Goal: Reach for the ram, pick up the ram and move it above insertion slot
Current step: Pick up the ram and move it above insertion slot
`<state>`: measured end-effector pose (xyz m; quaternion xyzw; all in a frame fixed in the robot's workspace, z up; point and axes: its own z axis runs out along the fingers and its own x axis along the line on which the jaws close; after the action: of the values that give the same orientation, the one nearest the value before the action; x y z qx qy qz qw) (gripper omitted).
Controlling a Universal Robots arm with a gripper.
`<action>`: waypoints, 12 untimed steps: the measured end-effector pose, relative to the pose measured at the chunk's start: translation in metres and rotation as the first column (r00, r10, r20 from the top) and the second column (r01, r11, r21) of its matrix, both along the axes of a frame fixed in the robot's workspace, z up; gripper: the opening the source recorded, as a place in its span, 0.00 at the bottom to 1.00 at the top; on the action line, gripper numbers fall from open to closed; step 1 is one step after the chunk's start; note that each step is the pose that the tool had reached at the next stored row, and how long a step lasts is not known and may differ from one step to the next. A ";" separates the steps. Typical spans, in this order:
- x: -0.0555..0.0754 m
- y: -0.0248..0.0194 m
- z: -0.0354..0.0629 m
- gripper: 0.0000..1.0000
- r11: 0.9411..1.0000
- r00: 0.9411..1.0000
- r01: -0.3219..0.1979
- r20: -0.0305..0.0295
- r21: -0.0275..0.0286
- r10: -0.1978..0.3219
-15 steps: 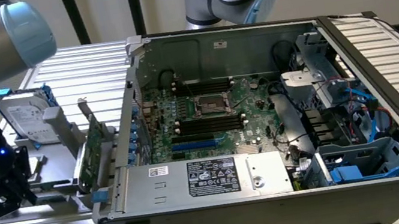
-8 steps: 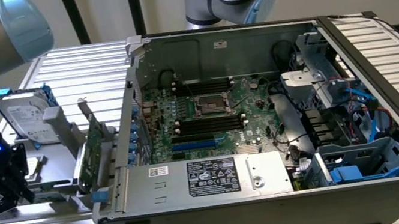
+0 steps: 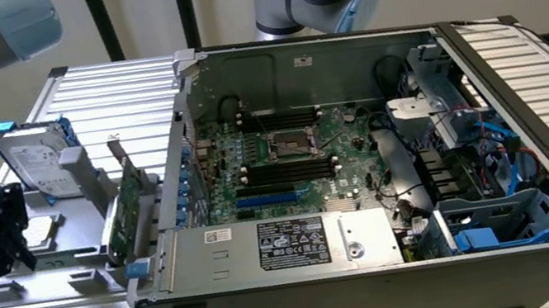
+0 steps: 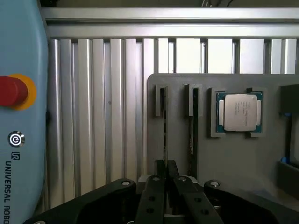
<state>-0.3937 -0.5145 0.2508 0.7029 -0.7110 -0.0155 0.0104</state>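
- Gripper, one, black and two-fingered: its jaws stand nearly together, pinched on the near end of the ram, a thin greenish circuit-board stick seen edge-on.
- The ram stands on edge in one of two narrow grooves in a flat grey plastic holder. A second stick of the same kind stands in the groove just beside it.
- One square silver-capped processor chip lies in a recess of the holder; its print is too small to read.
- The pale blue teach pendant reads "UNIVERSAL ROBO", cut off at the edge, and carries one red button ringed in yellow.
- The insertion slot, a long narrow black socket, lies in one of two banks of parallel sockets inside the open grey computer case, well apart from the gripper.
- One white label sits on the silver power supply; its text cannot be read.
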 end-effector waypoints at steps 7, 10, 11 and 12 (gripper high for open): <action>0.013 0.0001 0.0309 0.13 1.000 1.000 -0.008 0.000 0.008 0.008; 0.022 0.0000 0.0420 0.13 1.000 1.000 -0.012 0.000 0.016 0.012; 0.025 0.0000 0.0457 0.13 1.000 1.000 -0.013 0.000 0.019 0.013; 0.028 0.0000 0.0497 0.13 1.000 1.000 -0.015 0.000 0.022 0.015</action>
<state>-0.3659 -0.5145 0.3005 0.7082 -0.7056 -0.0233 0.0028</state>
